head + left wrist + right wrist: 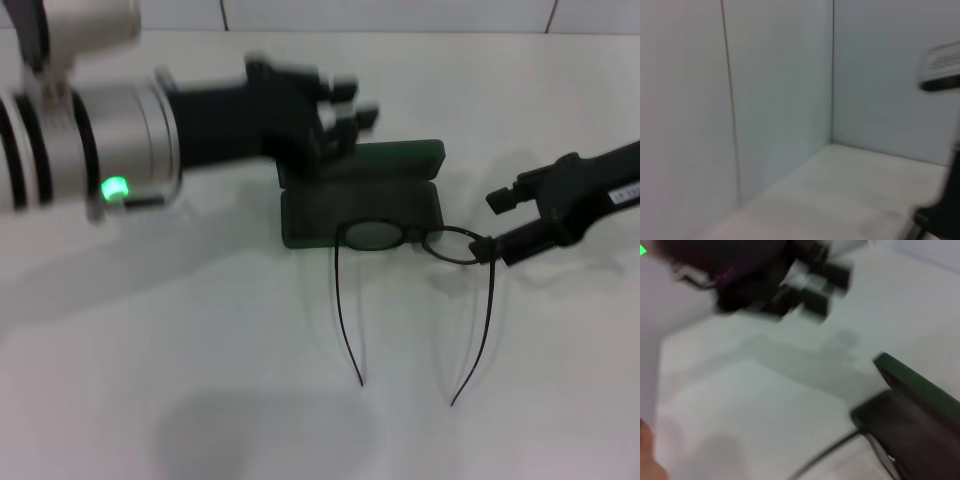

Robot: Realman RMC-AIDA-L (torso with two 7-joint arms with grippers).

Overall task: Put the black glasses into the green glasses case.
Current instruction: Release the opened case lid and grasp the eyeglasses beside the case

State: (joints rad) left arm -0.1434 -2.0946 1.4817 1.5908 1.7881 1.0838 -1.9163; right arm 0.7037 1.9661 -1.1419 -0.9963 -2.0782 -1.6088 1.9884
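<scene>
Two grippers worked the white table (200,380): the right gripper (492,222) reached for the black glasses (410,240) at the open green glasses case (360,200); the left gripper (345,110), fingers apart, hovered above.

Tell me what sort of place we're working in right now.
Probably a lab test bench: a plain white table boxed in by white panel walls, with only the green case and the glasses on it. The left gripper and right gripper flank the case.

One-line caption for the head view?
Right gripper reaches for black glasses at the open green glasses case; left gripper above.
</scene>
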